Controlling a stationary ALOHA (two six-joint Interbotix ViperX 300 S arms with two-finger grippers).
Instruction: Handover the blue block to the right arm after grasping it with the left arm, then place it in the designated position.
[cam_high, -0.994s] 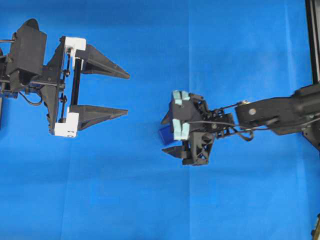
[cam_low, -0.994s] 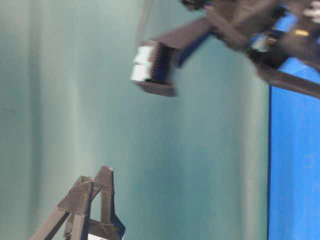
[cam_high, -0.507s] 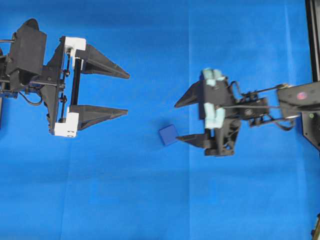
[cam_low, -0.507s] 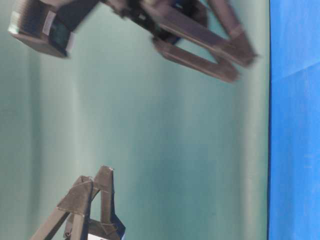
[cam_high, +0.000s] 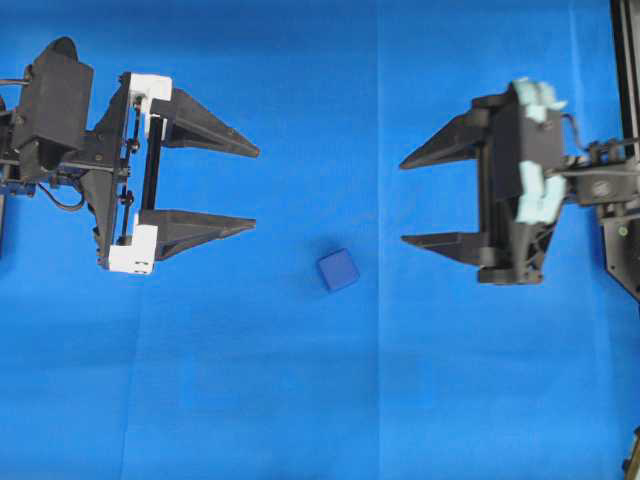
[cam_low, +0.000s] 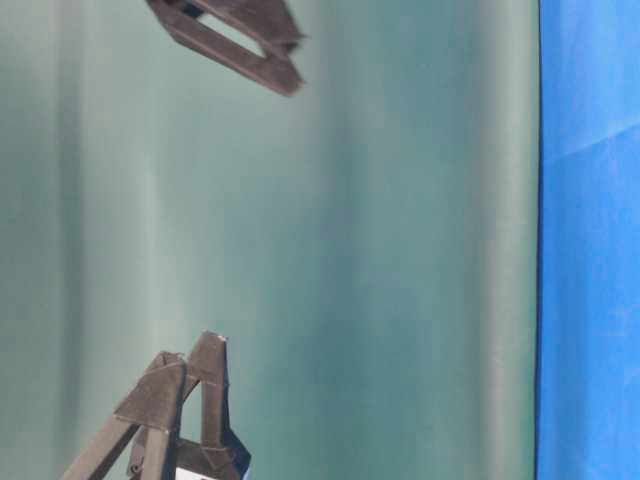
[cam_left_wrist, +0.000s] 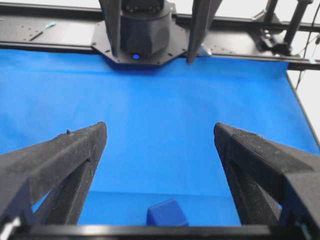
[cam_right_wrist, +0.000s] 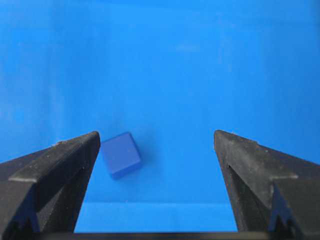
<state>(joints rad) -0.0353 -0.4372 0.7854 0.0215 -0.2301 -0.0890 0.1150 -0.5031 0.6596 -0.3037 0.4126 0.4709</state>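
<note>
Between the grippers: the block (cam_high: 338, 269) lies alone on the cloth (cam_high: 320, 400), touched by neither.
Right gripper (cam_high: 402, 200): fingers wide apart, nothing between them; tips point at the left gripper.
Block from right gripper: ahead of the tips and off toward its lower finger (cam_high: 440, 242) in the overhead view, apart from it.
Left gripper (cam_high: 255, 188): fingers spread wide, empty, white brackets (cam_high: 135, 255) at their roots.
Block from left gripper: ahead of the tips, beyond the lower finger's line.
Room: bare cloth all round the block and between the two sets of tips.
Edges: a black frame rail (cam_high: 625, 80) borders the cloth behind the right gripper.
</note>
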